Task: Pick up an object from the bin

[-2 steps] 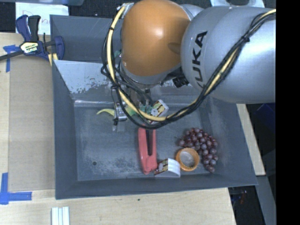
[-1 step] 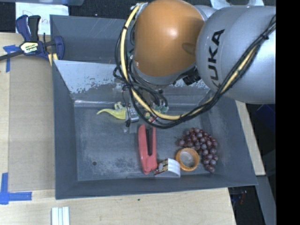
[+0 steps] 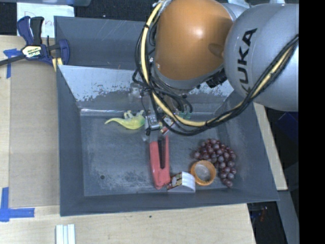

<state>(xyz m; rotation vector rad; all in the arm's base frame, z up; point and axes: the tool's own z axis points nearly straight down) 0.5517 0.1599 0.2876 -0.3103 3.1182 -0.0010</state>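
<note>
Grey metal bin (image 3: 71, 151), mid-floor: gripper (image 3: 155, 126), whose opening cannot be told beneath its cabling. Red long tool (image 3: 155, 168) lies just nearward of it, long axis running far edge to near edge. Green toy lizard (image 3: 128, 121) sits just beside it, toward the bin's left edge.

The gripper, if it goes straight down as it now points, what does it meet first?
Probably the top end of the red tool, or bare bin floor beside the green toy lizard; depth is unclear.
</note>
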